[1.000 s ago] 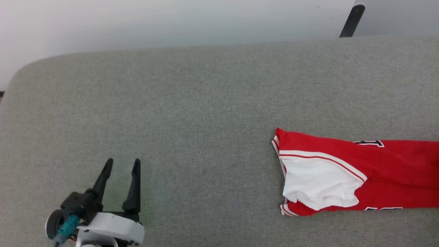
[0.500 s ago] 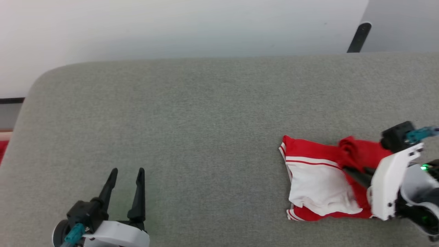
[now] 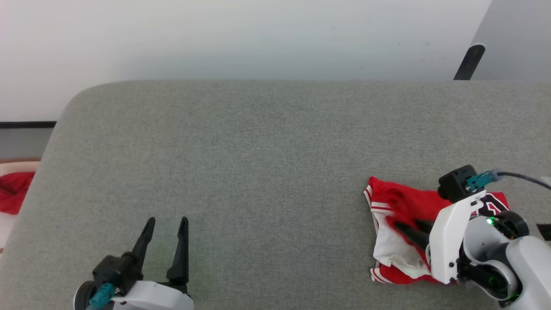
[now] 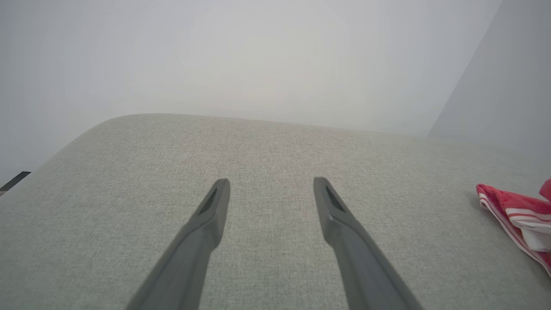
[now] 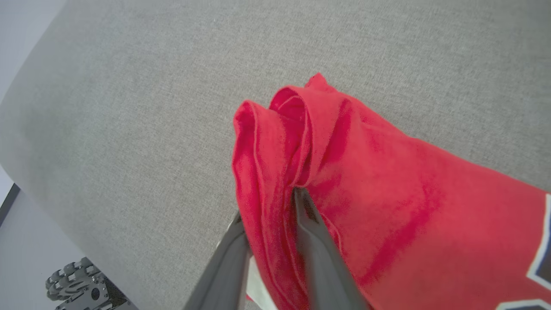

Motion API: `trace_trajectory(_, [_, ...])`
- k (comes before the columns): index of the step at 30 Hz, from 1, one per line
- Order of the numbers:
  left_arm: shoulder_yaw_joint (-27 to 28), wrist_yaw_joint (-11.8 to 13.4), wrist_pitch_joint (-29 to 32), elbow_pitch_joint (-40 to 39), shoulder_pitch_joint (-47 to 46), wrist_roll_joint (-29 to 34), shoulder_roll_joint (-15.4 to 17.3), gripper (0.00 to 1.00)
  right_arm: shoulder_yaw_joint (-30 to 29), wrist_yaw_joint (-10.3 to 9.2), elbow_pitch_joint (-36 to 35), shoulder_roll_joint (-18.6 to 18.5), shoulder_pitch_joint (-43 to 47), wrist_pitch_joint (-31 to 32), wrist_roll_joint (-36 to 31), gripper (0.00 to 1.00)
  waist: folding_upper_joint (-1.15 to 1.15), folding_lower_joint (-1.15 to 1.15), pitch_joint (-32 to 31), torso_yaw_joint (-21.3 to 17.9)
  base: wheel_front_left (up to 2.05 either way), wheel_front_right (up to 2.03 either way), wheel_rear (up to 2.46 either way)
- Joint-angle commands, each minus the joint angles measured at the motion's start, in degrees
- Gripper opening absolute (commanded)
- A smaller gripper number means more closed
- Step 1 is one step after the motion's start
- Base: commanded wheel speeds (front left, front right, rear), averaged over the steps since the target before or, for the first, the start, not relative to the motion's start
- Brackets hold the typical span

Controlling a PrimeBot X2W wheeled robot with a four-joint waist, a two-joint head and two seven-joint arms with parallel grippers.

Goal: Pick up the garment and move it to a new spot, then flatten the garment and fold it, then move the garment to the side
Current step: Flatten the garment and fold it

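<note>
Since this bit of the job is folding the garment (image 3: pixel 404 202), it makes sense that it sits at the lower right of the head view, folded into a short red and white bundle on the grey cushion (image 3: pixel 258 172).

The right gripper (image 3: pixel 404 224) comes in from the right edge, lying low across the bundle. In the right wrist view its fingers are narrow, with a ridge of red cloth pinched between them (image 5: pixel 269 206), so I read that as a hold on a fold of the garment (image 5: pixel 387 193). My guess is I'm folding its right end over to the left, which would explain the cloth humping up ahead of the fingertips.

The left gripper (image 3: pixel 167 220) sits at the lower left with its fingers spread wide and nothing in them. It hangs over bare cushion, well apart from the shirt. In the left wrist view (image 4: pixel 271 183) the garment (image 4: pixel 516 211) only peeks in at the right edge.

Compared with a second ago, the shirt lay stretched out past the right edge and no right arm was in the shot. Now it's folded much shorter, and less of the white sleeve shows. The head camera has swung too, so a small red cloth (image 3: pixel 13 198) has appeared at the far left.
</note>
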Motion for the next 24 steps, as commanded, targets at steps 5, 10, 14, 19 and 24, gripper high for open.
trace_trajectory(5, [0.5,-0.3,0.0,0.5,0.8,0.2,0.4,1.00,1.6,-0.09,3.1,1.1,-0.8,-2.2,0.5,1.00,0.00,0.00,-1.0,-0.9,0.00,0.00,0.00])
trace_trajectory(10, [0.3,-0.4,0.0,0.9,1.3,0.1,0.3,1.00,2.3,-0.09,4.3,1.2,-1.3,-3.9,1.7,1.00,0.00,0.00,-2.1,-2.2,0.00,0.00,0.00])
trace_trajectory(14, [0.2,-0.4,0.0,1.2,1.5,0.0,0.6,1.00,1.3,-0.09,4.7,0.9,-1.1,-6.6,2.5,1.00,0.00,0.00,-3.2,-3.3,0.00,0.00,0.00])
trace_trajectory(19, [0.9,-0.4,0.0,1.4,2.1,-0.5,1.0,1.00,-1.6,-0.09,5.8,-0.4,-0.7,-10.8,2.3,1.00,0.00,0.00,-4.8,-5.3,0.00,0.00,0.00])
trace_trajectory(24, [1.0,-0.4,0.0,1.8,2.4,-0.6,0.9,1.00,-6.8,-0.09,8.1,-1.3,0.7,-15.6,2.2,1.00,0.00,0.00,-6.0,-7.2,0.00,0.00,0.00])
